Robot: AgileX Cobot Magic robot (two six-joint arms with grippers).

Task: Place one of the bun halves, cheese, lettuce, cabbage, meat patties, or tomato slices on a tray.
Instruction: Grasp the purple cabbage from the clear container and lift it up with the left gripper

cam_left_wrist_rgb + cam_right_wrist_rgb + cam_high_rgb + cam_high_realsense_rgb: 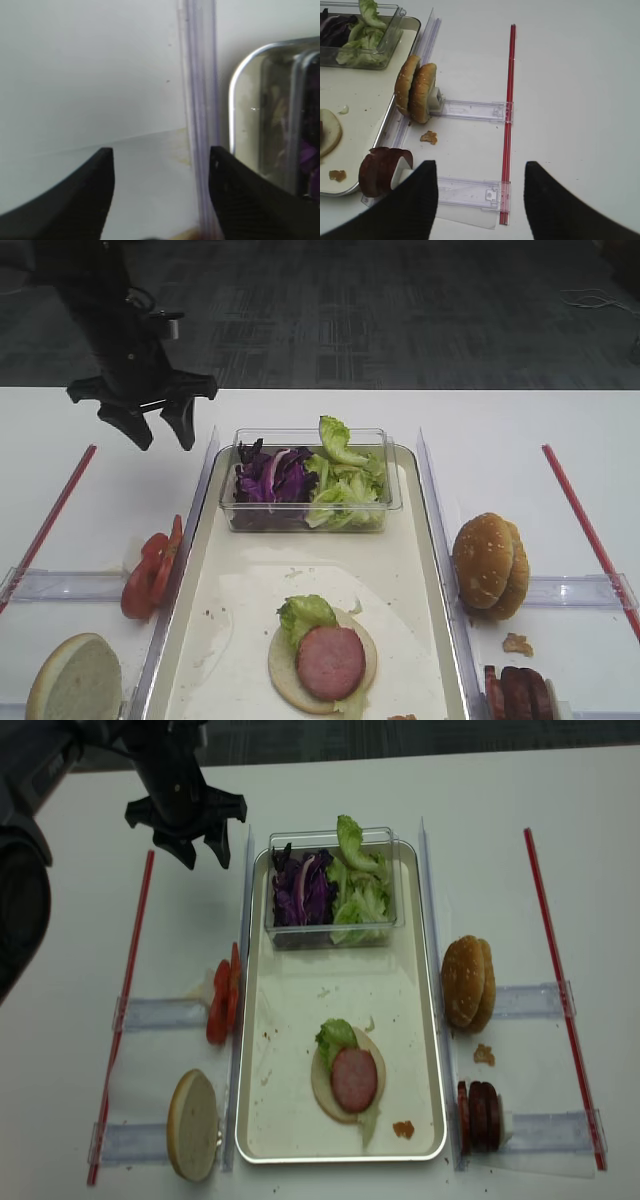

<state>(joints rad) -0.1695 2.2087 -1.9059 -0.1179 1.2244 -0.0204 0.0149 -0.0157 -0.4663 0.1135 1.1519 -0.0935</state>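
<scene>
The cream tray [240, 590] carries a clear tub with purple cabbage [270, 480] and lettuce [345, 485]. Nearer the front lies a bun half [285, 670] topped with a lettuce leaf [303, 615] and a meat patty [330, 662]. Tomato slices [150, 570] and a bun half [75, 680] stand left of the tray. Two bun halves [417, 92] and meat patties [380, 170] stand on its right. My left gripper [165, 435] hangs open and empty over the table beside the tray's back left corner [240, 75]. My right gripper [480, 167] is open and empty, right of the patties.
Red strips [50, 515] [590, 530] run along both outer sides of the table. Clear plastic rails [200, 125] flank the tray, and clear holders [470, 109] stick out sideways. A crumb [428, 137] lies near the right buns. The table's far edge is just behind the left gripper.
</scene>
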